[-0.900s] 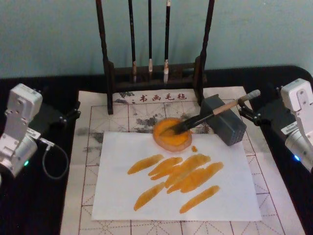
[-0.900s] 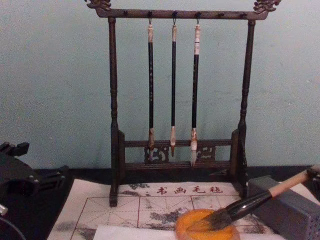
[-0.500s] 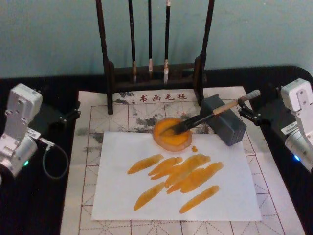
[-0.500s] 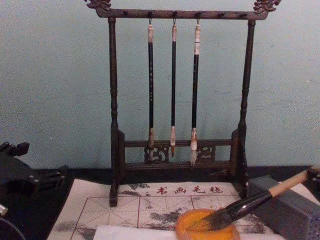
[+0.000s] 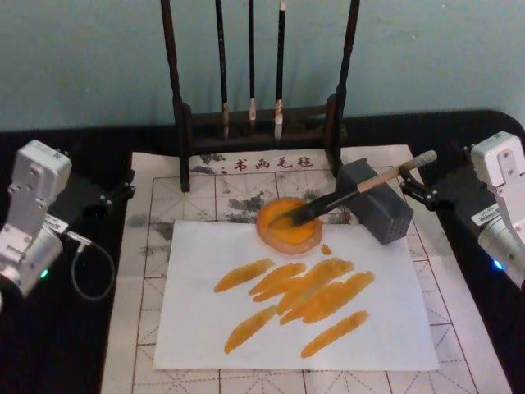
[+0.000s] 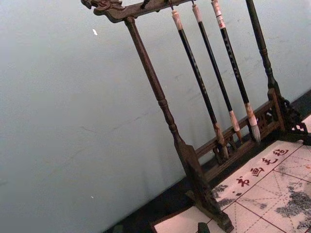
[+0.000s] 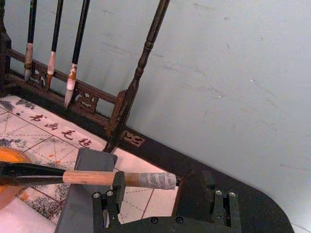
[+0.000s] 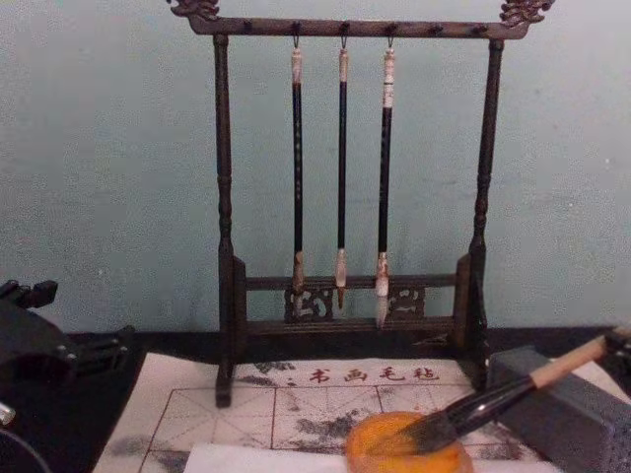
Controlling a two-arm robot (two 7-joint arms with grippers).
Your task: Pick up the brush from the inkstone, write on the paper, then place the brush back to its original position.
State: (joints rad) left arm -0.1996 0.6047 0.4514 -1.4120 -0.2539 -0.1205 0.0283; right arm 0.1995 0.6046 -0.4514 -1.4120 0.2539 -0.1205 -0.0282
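The brush (image 5: 344, 197) lies at a slant, its dark bristles in the round orange inkstone (image 5: 283, 243) and its pale handle propped on a grey block (image 5: 384, 220). In the right wrist view, the brush (image 7: 92, 177) has its white end cap just beyond my right gripper (image 7: 160, 194). That gripper is open and holds nothing. From the head view, my right gripper (image 5: 420, 190) sits at the table's right, close beside the brush's end. The white paper (image 5: 394, 320) below the inkstone carries several orange strokes. My left gripper (image 5: 115, 190) is parked open at the far left.
A dark wooden rack (image 5: 182, 123) with three thin hanging brushes (image 8: 341, 168) stands at the back. A grid-lined mat (image 5: 164, 197) with red characters and ink stains lies under the paper. A grey cable (image 5: 90, 271) loops by the left arm.
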